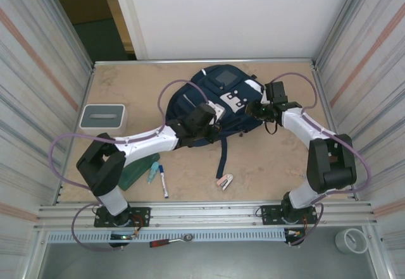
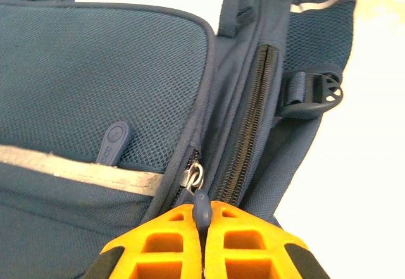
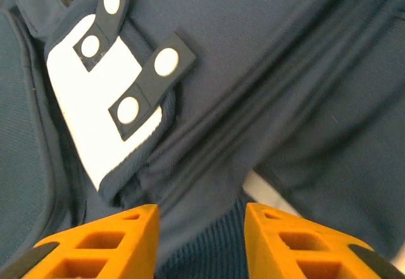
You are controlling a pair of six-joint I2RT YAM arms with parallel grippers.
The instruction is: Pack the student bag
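Since the student bag (image 1: 218, 102) is lying flat on the table (image 1: 278, 165), around the middle and towards the far side, with its zips looking closed, you are probably working on opening it before anything goes in. Your left gripper (image 2: 202, 222) is pinching tight on a zip pull (image 2: 201, 204), likely so that it can drag the slider along its track. Your right gripper (image 3: 201, 219) is hovering with its jaws apart over the blue cloth beside the white patch (image 3: 76, 102), holding nothing. It seems to be placing itself to steady the bag against that pull.
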